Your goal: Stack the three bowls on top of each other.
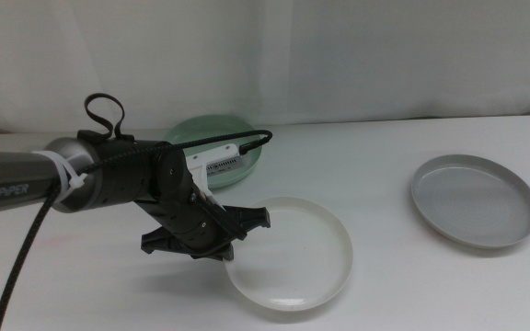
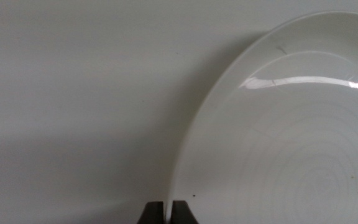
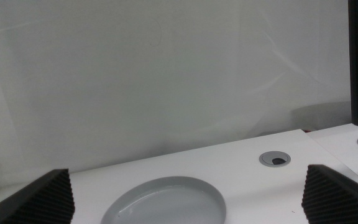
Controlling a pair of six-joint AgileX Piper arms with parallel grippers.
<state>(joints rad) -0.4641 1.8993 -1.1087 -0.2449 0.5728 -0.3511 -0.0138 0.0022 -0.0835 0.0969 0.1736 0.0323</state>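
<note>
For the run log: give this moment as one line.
left gripper: shut on white bowl rim | right gripper: open, waiting by grey bowl | mint green bowl: unstacked

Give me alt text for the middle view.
The left gripper is shut on the near-left rim of a shallow round white bowl on a white table. A mint green bowl sits behind, a grey bowl at right.

mint green bowl half hidden behind arm
</note>
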